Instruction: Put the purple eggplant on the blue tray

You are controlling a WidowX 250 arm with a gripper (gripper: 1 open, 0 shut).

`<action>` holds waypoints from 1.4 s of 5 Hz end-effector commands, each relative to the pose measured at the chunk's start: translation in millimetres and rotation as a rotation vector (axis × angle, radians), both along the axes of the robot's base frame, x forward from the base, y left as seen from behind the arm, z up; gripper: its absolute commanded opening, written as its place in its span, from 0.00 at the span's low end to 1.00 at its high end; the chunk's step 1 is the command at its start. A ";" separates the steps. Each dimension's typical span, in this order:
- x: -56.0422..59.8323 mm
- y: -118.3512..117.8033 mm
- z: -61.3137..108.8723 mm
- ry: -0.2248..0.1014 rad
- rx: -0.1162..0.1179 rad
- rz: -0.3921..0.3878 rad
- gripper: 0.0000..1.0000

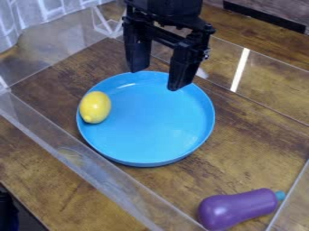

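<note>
I'm looking down on a brown wooden table [259, 126] that fills most of the view, with glare streaks running across it to the right of my gripper. Clear plastic walls [72, 149] fence the work area; one long edge runs diagonally below and to the left of the gripper, across the near side of the scene.

The next biggest thing is the blue tray [157, 122], round with a shallow raised rim, lying flat on the wood directly below the gripper in the picture. Its far rim sits right under the fingertips as I see it; I can't tell whether the fingertips touch it or hang just above.

My gripper [160, 74] comes in from the top edge, black, pointing down, and its two fingers stand spread apart with nothing between them, so it is released and empty.

The purple eggplant [237, 208] lies well away from the gripper, down toward the bottom right corner, on its side on the table, outside the tray and apart from its rim. Its teal stem tip points right, toward the edge of the view.

Smallest is a yellow lemon [96, 106], resting inside the tray against its left side, below and to the left of the gripper, near the left finger but not touching it.
</note>
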State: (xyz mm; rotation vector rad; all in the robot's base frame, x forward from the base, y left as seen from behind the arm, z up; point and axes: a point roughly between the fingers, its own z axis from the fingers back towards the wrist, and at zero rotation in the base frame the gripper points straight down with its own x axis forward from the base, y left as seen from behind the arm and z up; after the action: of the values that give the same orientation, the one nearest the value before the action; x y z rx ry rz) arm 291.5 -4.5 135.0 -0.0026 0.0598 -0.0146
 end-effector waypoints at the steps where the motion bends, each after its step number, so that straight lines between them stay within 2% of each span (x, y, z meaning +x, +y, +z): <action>1: -1.1 -3.8 -5.1 0.007 0.000 -0.006 1.00; 3: -6.4 -18.5 -16.9 0.013 -0.002 -0.030 1.00; 4: -14.0 -36.8 -28.3 -0.001 -0.007 -0.074 1.00; 5: -22.5 -59.7 -47.5 -0.015 0.007 -0.151 1.00; 6: -30.8 -81.4 -65.8 -0.015 0.022 -0.235 1.00; 7: -34.0 -94.2 -83.0 -0.003 0.027 -0.279 1.00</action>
State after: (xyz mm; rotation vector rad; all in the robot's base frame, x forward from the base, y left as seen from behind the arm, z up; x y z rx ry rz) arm 254.2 -94.5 43.6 0.0372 0.0908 -0.2770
